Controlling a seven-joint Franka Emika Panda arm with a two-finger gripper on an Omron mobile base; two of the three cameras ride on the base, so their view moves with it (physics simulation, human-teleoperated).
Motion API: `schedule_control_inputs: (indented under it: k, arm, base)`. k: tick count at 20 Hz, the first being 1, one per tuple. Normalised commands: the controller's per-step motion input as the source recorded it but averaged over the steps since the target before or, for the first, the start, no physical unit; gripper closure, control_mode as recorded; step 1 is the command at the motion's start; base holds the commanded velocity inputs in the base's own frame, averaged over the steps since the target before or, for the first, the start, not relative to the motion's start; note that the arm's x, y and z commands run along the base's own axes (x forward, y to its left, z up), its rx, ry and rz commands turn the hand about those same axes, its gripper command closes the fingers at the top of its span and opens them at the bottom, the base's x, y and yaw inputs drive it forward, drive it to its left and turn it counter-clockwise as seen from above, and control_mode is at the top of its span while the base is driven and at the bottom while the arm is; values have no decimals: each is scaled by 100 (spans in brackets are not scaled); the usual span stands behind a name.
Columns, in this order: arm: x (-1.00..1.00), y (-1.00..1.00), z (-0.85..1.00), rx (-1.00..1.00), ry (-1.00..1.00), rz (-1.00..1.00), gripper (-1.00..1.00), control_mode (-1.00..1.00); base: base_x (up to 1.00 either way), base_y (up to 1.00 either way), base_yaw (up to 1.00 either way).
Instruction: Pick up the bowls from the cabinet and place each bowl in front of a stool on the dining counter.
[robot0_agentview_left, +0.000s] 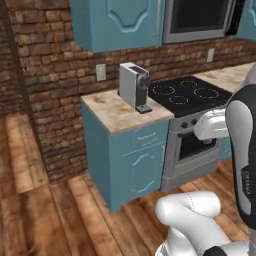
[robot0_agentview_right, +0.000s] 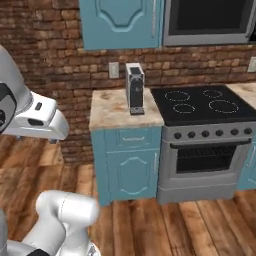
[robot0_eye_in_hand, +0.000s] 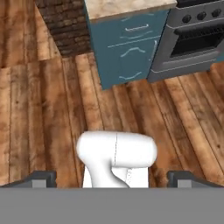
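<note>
The gripper (robot0_eye_in_hand: 112, 178) stands wide apart, holding nothing, its dark fingertips (robot0_eye_in_hand: 41, 178) pointing down at the wooden floor (robot0_eye_in_hand: 48, 109). The teal cabinet (robot0_agentview_right: 122, 22) hangs closed on the brick wall above the table (robot0_agentview_right: 117, 110), where a coffee machine (robot0_agentview_right: 134, 88) stands beside the stove (robot0_agentview_right: 202, 105). The bowls cannot be seen.

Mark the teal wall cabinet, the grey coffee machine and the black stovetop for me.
Teal-blue panelled wall cabinet (robot0_agentview_right: 120, 22), right base view, door panel.
Grey boxy coffee machine (robot0_agentview_right: 134, 87), right base view, front face.
Black glass stovetop (robot0_agentview_left: 187, 95), left base view, bare surface between burner rings.
</note>
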Motion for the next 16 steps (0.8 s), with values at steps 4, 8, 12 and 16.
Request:
schedule_control_inputs:
  k: [4,8,12,16]
  arm:
    - [0,0,0,0,0,0,-100,100]
    - [0,0,0,0,0,0,-100,100]
    - [0,0,0,0,0,0,-100,100]
    - [0,0,0,0,0,0,-100,100]
  base:
    - [6,-94,-71]
    - [36,-100,-47]
    - [89,-100,-16]
    - [100,-100,0]
